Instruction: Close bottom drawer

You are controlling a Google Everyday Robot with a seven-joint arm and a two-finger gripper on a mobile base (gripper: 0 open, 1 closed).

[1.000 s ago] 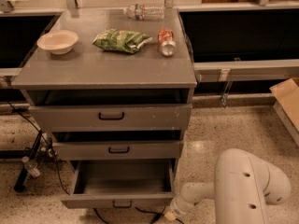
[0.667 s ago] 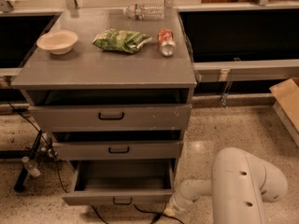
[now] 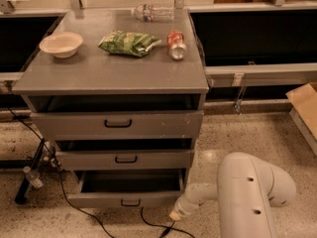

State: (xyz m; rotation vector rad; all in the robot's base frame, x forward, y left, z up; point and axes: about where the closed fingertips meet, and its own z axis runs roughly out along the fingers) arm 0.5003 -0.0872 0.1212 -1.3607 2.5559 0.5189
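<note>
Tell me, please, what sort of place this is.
Likely a robot test lab: a lone grey cabinet holding a bowl, snack bag and can, with cables trailing over the speckled floor. The claw hangs low beside the open bottom drawer.

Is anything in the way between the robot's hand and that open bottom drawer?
Nothing visible. The hand sits at the front corner of the plain grey bottom drawer; a black cable lies on the floor nearby.

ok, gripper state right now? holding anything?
Gripper: state cannot be told, nothing visible held. It is low by the right front corner of the pulled-out bottom drawer; whether it touches the drawer is unclear.
</note>
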